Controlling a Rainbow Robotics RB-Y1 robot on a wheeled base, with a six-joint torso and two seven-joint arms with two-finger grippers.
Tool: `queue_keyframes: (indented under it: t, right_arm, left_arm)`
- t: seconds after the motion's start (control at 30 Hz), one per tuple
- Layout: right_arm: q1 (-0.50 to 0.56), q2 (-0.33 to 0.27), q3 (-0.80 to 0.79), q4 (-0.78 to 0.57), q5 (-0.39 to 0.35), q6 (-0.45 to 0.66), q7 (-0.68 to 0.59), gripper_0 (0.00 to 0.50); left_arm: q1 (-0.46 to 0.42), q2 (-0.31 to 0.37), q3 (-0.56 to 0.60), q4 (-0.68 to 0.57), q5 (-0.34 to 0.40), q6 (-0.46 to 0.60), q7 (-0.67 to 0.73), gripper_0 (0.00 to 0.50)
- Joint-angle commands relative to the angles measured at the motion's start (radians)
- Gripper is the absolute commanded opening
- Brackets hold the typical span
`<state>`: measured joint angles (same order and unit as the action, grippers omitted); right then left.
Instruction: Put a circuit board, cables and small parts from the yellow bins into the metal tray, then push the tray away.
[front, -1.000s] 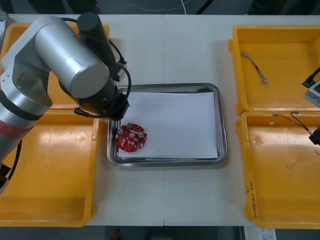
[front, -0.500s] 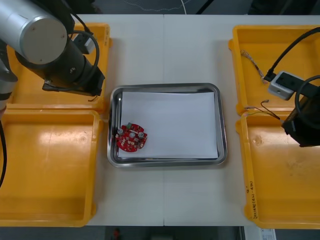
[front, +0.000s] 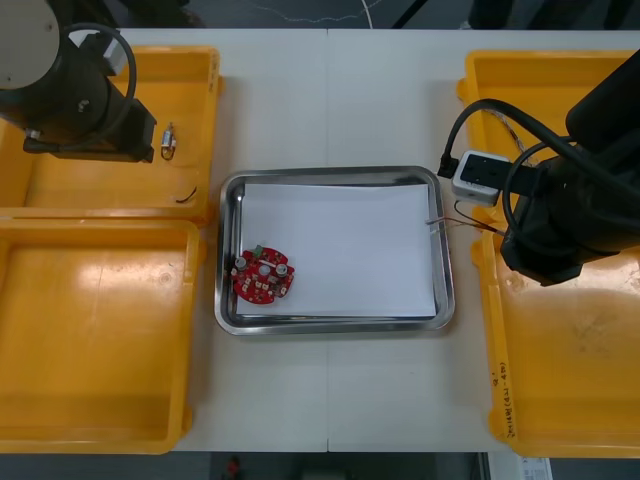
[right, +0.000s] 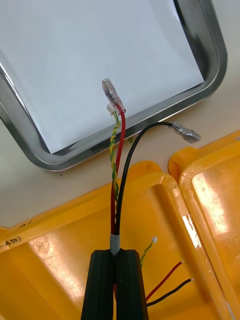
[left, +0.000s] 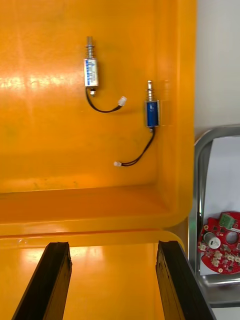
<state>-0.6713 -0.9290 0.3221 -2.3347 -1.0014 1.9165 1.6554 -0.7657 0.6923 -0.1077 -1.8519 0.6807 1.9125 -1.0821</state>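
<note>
My right gripper (right: 117, 272) is shut on a red and yellow cable (right: 118, 165) that also has a black strand. It hangs above the seam of the two right yellow bins. The cable's tips (front: 437, 222) reach over the right rim of the metal tray (front: 444, 300), which is white inside. A round red circuit board (front: 263, 276) lies in the tray's near left corner. My left gripper (left: 114, 280) stands open and holds nothing. It is over the far left bin (left: 75, 200), where two small metal parts (left: 91, 70) (left: 152, 112) lie ahead of its fingers.
The near left bin (front: 90, 330) holds nothing I can see. More cable ends (right: 167, 285) hang over the near right bin (front: 570, 380). A twisted cable (front: 500, 125) lies in the far right bin (front: 520, 80), partly under my right arm.
My left arm has drawn back from the tray to the far left bin. My right arm has come in from the right, carrying the cable to the tray's right rim.
</note>
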Motion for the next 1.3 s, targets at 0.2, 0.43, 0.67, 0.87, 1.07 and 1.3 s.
queue_keyframes:
  t: [0.2,0.43,0.67,0.87,1.07,1.3]
  right_arm:
    - [-0.145,0.107,0.133,-0.005,-0.002,0.003,-0.014,0.000]
    - [-0.267,0.245,0.245,0.146,0.004,0.003,0.004,0.000]
    - [-0.318,0.315,0.321,0.216,0.053,0.003,0.037,0.000]
    - [-0.330,0.302,0.437,0.219,0.089,-0.086,0.070,0.000]
    - [-0.332,0.297,0.515,0.262,0.150,-0.180,0.165,0.000]
    - [-0.330,0.305,0.532,0.391,0.136,-0.221,0.281,0.000]
  left_arm:
    - [-0.043,0.053,0.069,0.089,-0.041,0.007,-0.064,0.500]
    - [-0.072,0.056,0.063,0.200,-0.039,-0.079,-0.101,0.500]
    - [-0.133,0.049,0.013,0.315,-0.038,-0.168,-0.125,0.500]
    - [-0.161,0.016,-0.020,0.405,-0.039,-0.280,-0.144,0.500]
    - [-0.204,-0.019,-0.064,0.502,-0.069,-0.357,-0.150,0.500]
    - [-0.224,-0.057,-0.093,0.576,-0.104,-0.469,-0.148,0.500]
